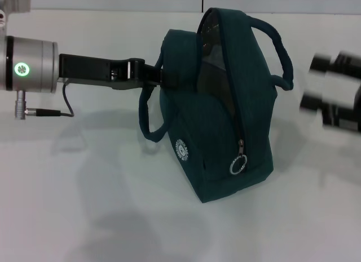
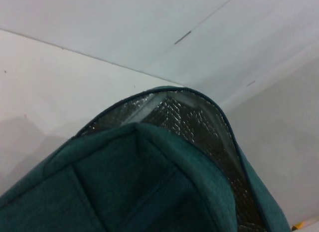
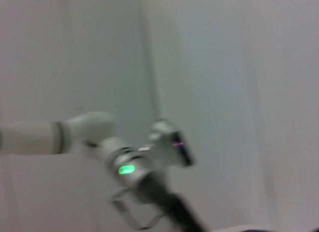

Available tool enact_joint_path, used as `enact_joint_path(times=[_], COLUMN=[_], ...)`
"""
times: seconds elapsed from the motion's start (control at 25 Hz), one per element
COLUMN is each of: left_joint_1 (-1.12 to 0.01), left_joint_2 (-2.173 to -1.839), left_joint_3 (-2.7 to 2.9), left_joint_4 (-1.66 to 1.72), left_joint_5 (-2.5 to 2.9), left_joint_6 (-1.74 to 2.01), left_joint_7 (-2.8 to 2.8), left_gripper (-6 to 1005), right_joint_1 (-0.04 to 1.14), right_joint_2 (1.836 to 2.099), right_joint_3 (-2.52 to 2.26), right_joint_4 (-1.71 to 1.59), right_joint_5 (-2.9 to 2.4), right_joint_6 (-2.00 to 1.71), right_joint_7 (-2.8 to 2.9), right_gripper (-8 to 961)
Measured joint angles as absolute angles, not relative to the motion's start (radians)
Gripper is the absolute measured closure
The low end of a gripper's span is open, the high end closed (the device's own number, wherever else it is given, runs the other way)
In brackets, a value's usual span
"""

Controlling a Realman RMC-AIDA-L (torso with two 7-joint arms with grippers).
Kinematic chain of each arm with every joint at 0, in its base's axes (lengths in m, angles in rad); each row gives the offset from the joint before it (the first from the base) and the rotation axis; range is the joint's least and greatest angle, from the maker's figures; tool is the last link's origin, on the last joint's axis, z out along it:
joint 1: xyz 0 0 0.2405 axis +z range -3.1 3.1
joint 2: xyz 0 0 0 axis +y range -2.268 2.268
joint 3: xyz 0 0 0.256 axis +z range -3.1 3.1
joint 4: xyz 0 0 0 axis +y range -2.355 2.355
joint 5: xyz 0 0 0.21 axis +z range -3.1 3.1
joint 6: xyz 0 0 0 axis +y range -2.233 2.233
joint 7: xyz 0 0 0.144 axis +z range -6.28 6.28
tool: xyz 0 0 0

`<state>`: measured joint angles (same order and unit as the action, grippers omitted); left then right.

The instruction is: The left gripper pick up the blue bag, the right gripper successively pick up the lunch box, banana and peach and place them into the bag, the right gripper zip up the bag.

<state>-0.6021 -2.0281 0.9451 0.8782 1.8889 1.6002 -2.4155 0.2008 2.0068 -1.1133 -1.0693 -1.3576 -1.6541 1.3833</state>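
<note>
Left gripper [image 1: 153,75] clamped on bag [image 1: 225,115] standing on table [image 1: 84,217]; right gripper [image 1: 318,81] blurred beside it, fingers apart.

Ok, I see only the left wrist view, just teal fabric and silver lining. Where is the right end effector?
Observer: The right end effector is open, beside the blue bag, not touching it.
Operator: And the zipper pull?
Observer: The ring pull hangs at the zipper's low end; the top is open.
Operator: Does the left end effector hold it?
Observer: Yes, the left end effector grips the bag's upper edge, opposite the right arm.
</note>
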Motion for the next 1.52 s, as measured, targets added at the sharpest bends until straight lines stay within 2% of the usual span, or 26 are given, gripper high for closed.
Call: enact_joint_path(times=[0.2, 0.48, 0.68, 1.4, 1.52], left_joint_1=[-0.603, -0.604, -0.604, -0.601, -0.603], left_joint_2=[-2.028, -2.028, -2.029, -2.034, -2.034], left_joint_3=[0.945, 0.945, 0.945, 0.945, 0.945], left_joint_4=[0.878, 0.878, 0.878, 0.877, 0.877], left_joint_5=[1.890, 1.890, 1.890, 1.890, 1.890], left_joint_6=[1.590, 1.589, 1.588, 1.588, 1.588], left_joint_7=[-2.409, -2.407, -2.407, -2.402, -2.402], left_gripper=[906, 905, 905, 904, 904], right_joint_1=[0.248, 0.430, 0.508, 0.525, 0.529], right_joint_2=[2.000, 2.010, 2.012, 2.023, 2.023], right_joint_3=[-1.110, -1.115, -1.135, -1.194, -1.188], right_joint_4=[-0.980, -0.665, -0.579, -0.561, -0.542], right_joint_5=[-1.502, -1.648, -1.656, -1.644, -1.640], right_joint_6=[-1.752, -1.698, -1.645, -1.576, -1.564], right_joint_7=[1.383, 1.308, 1.289, 1.295, 1.295], right_gripper=[270, 271, 272, 275, 334])
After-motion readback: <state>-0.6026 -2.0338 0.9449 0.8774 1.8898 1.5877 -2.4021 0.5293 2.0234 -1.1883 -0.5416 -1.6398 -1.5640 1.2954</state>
